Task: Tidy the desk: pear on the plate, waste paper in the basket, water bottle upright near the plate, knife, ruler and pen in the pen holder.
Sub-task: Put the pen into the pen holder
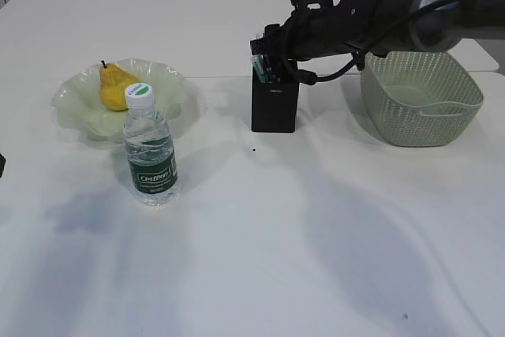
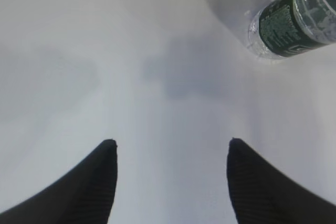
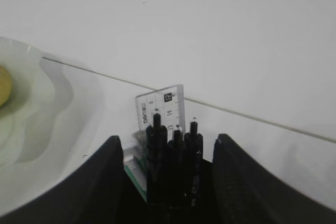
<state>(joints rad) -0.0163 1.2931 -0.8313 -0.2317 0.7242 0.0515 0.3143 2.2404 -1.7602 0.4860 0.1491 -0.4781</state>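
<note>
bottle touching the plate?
Cannot tell. In the exterior view the water bottle overlaps the plate rim; no gap or contact shows plainly.

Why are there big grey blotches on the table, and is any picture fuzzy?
Exterior view: soft arm shadows on the desk, bottle sharp. Left wrist view: grey shadow patches, dark fingers blurry up close. Right wrist view: ruler slightly soft, fingers fuzzy.
</note>
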